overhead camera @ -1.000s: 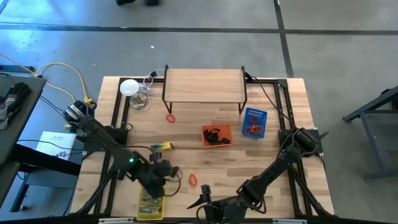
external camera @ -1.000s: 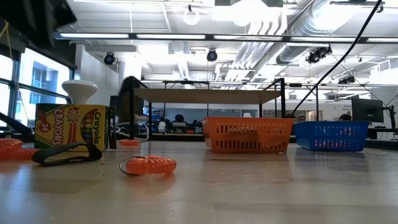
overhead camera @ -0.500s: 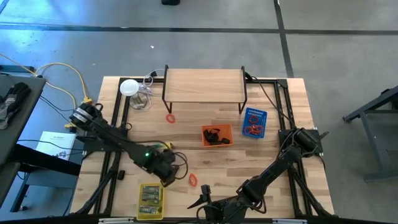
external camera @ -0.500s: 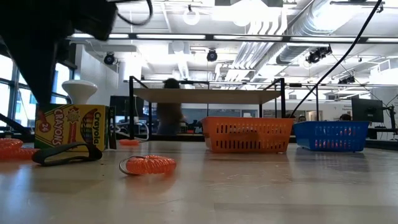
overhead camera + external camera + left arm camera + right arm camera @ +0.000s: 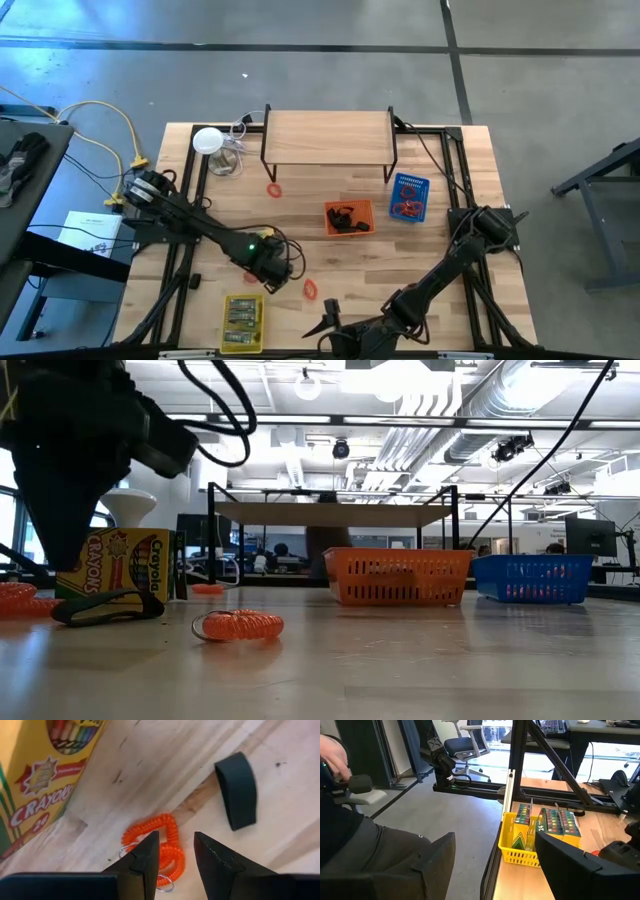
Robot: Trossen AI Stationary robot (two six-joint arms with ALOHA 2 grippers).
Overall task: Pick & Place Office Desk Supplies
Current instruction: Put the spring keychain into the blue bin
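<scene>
Left wrist view is showing the left gripper (image 5: 176,855) hanging just above an orange coil band (image 5: 159,845) lying on the wood surface (image 5: 150,785), its fingers (image 5: 145,857) parted narrowly and holding nothing. A crayon box (image 5: 37,780) is standing near the coil, and a black strap loop (image 5: 237,790) is lying a little apart from it. From above, this gripper (image 5: 268,262) is sitting between the yellow basket (image 5: 241,322) of crayon packs and the orange basket (image 5: 349,217); a second red coil (image 5: 311,289) is lying nearby, and the blue basket (image 5: 408,197) is holding red bands. The step in hand looks like lining up for a pick on the coil. Next, the fingers would need to drop so they straddle one loop, then close. The right gripper (image 5: 330,318) is waiting at the near edge, fingers spread wide and empty.
</scene>
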